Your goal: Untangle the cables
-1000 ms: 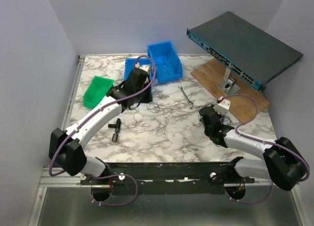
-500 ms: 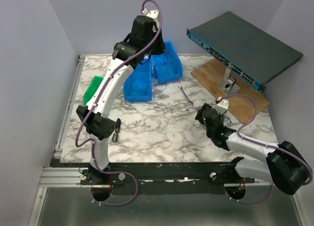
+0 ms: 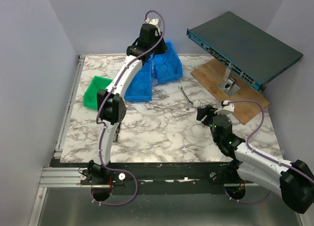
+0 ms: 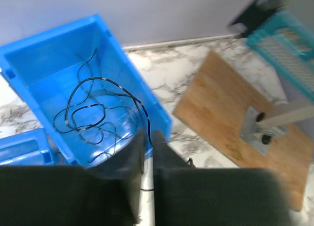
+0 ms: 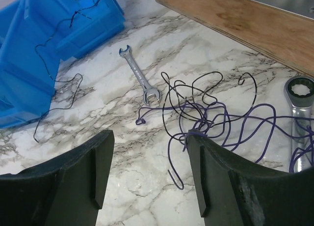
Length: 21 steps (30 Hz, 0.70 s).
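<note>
The cables show in three places. A tangle of purple and black cables point(image 5: 211, 113) lies on the marble, small in the top view as the tangle point(image 3: 200, 108). My right gripper point(image 5: 149, 137) stands open just short of it, and its right fingertip point(image 5: 196, 137) is well above the purple strands. Black cables point(image 4: 93, 113) lie coiled in a blue bin point(image 4: 29, 64). My left gripper point(image 4: 148, 135) hangs high over that bin's edge, its jaws a narrow slit apart, with one black strand running down to their tips. A loose black wire point(image 5: 54, 96) lies beside the bins.
Two blue bins point(image 3: 147, 73) stand at the back, with a green bin point(image 3: 95, 91) to their left. A silver wrench point(image 5: 140, 76) lies to the left of the tangle and a ratchet wrench point(image 5: 300, 96) to its right. A wooden board point(image 3: 230, 86) carries a network switch point(image 3: 243, 44) on a stand.
My left arm has moved back and a little up to high over the blue bins, and its jaws have parted a little. My right gripper has opened wide by the tangle.
</note>
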### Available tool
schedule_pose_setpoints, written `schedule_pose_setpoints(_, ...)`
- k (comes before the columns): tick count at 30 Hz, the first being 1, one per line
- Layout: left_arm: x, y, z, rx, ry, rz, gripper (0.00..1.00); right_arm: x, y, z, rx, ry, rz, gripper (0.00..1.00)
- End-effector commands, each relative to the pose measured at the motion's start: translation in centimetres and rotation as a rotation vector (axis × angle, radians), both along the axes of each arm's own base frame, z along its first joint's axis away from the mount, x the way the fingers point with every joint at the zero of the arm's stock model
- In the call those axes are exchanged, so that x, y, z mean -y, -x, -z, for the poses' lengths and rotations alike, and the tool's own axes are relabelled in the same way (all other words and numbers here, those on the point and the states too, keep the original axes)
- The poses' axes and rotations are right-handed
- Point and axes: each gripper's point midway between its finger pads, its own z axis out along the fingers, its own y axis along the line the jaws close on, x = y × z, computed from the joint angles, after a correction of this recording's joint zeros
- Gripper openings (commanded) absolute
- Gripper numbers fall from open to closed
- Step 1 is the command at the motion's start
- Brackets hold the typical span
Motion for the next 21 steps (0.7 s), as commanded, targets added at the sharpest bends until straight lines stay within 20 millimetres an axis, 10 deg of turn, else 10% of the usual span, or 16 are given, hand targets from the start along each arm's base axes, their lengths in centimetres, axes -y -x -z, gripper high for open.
schedule_pose_setpoints(1, -1.5, -2.3, 3.3, -0.053, -0.001, -0.088, 0.41, -0.3, 0.1, 0.0, 0.015, 0.0, -0.025, 0.68)
schedule_pose_setpoints(2, -1.9, -2.4, 3.9, -0.064, -0.016, -0.111, 0.64, -0.4, 0.0, 0.1, 0.012, 0.002, -0.027, 0.68)
schedule_pose_setpoints(5, -2.1, -1.7, 3.4, -0.062, -0.031, -0.101, 0.88, -0.6, 0.0, 0.3, 0.004, 0.005, -0.036, 0.68)
schedule_pose_setpoints(15, -3.3, 7.2, -4.8, 0.018, -0.049, 0.064, 0.98, -3.5, 0.2, 0.0, 0.018, 0.029, -0.208, 0.68)
schedule_pose_setpoints(21, -6.4, 15.6, -3.6, 0.047, 0.009, 0.026, 0.99, -6.8, -0.5, -1.9, -0.06, 0.027, -0.326, 0.67)
